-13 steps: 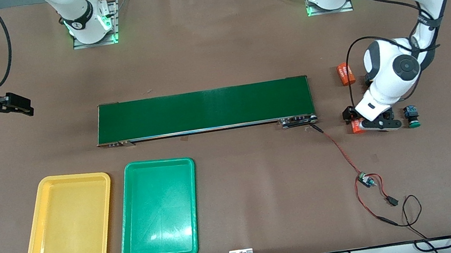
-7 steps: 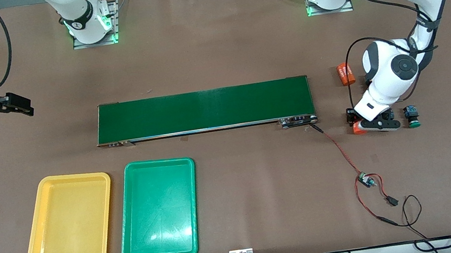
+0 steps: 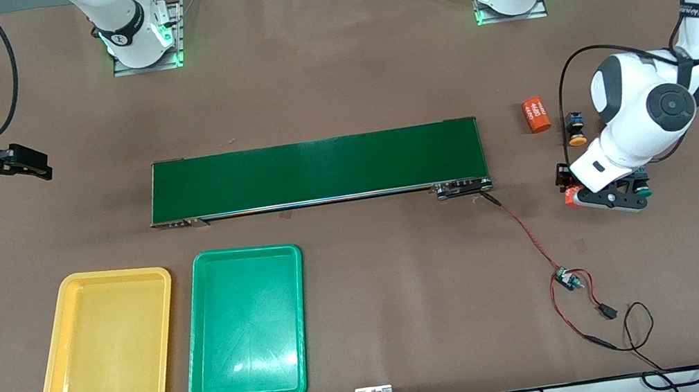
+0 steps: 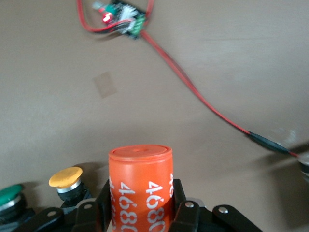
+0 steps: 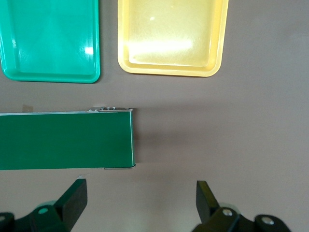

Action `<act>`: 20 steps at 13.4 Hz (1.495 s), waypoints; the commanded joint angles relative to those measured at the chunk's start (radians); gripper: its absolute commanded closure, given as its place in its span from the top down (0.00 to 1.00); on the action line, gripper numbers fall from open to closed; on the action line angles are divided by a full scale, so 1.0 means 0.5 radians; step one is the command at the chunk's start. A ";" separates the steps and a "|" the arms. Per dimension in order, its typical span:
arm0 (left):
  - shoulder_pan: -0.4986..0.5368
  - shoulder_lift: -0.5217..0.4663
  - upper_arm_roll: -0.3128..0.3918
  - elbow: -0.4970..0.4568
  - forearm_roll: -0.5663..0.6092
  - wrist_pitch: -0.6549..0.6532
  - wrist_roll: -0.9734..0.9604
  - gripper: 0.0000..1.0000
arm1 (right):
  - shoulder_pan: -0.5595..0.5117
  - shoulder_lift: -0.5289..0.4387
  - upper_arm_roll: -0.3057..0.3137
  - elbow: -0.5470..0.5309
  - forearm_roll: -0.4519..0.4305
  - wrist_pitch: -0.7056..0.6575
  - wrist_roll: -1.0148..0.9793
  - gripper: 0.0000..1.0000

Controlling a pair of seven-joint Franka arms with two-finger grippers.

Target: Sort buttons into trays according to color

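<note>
Although the job is to sort buttons, the left gripper point(image 4: 142, 212) has its fingers closed around an orange cylinder point(image 4: 141, 186) printed with white numbers (not one of the task's things), gripping it low on its body so the flat end sticks out clear of the fingertips. It holds this near the left arm's end of the table, past the end of the conveyor belt point(image 3: 316, 170). My guess is that the cylinder is being cleared away, or was taken by mistake.

Just beside the held cylinder, the left wrist view shows a yellow-capped button point(image 4: 67, 181) and a green-capped button point(image 4: 9, 197); whether they touch the fingers I cannot tell. In the front view another yellow-capped button point(image 3: 575, 129) stands on the table, beside a second orange cylinder point(image 3: 536, 115) lying on its side. A fourth button I cannot find.

The right gripper point(image 5: 140, 205) waits with its jaws wide apart and nothing between them, over the bare table at the right arm's end of the belt, presumably so it can pick off whatever the belt brings along.

Both trays lie side by side, nearer the front camera than the belt, and hold nothing: the yellow tray point(image 3: 64, 388) toward the right arm's end, the green tray point(image 3: 207, 359) next to it.

The table point(image 3: 339, 85) is a matte brown sheet. A small circuit board point(image 3: 567, 278) with red wiring lies on it, and cables crowd the edge nearest the front camera.
</note>
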 commanded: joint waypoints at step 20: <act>0.007 -0.110 -0.761 -0.347 0.039 0.036 1.552 0.13 | -0.003 -0.001 -0.002 -0.003 0.020 0.004 0.006 1.00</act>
